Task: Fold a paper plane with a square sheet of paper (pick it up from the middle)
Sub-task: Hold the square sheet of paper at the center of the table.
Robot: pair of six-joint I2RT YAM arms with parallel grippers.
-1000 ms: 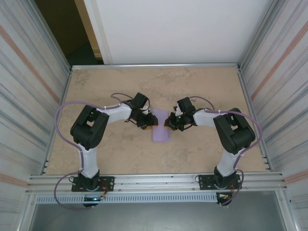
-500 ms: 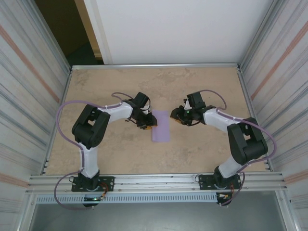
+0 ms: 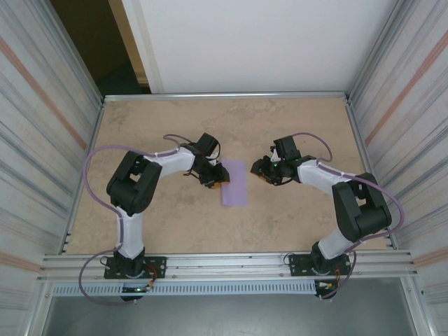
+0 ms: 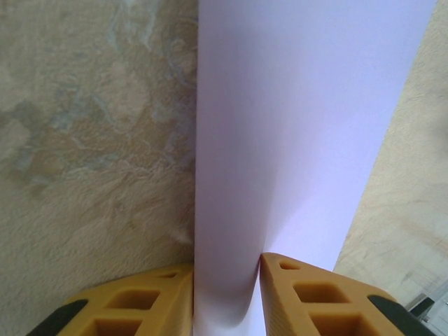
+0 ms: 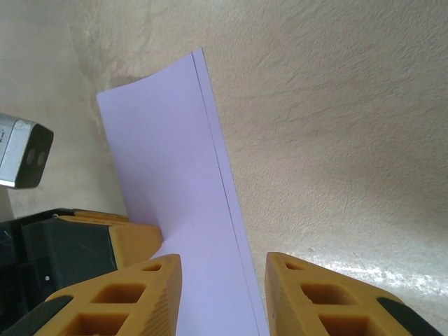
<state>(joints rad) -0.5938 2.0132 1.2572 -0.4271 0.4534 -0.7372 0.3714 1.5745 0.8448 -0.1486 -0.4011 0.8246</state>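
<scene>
While you look down from the top camera, you can count one lavender sheet of paper [image 3: 234, 183], folded to a narrow oblong, lying near the middle of the table [image 3: 175, 231], and two grippers flanking it. Your left gripper [image 3: 218, 183] is at the sheet's left long edge. From its wrist camera, the paper runs up through the gap between the two yellow fingers [image 4: 133, 301]. Its left edge lines up with the left finger and its right side passes behind the right one. Those fingers stand apart, but I cannot tell whether they pinch the sheet. Your right gripper [image 3: 262, 172] sits just to the right of the paper, not touching it, with its fingers spread.
</scene>
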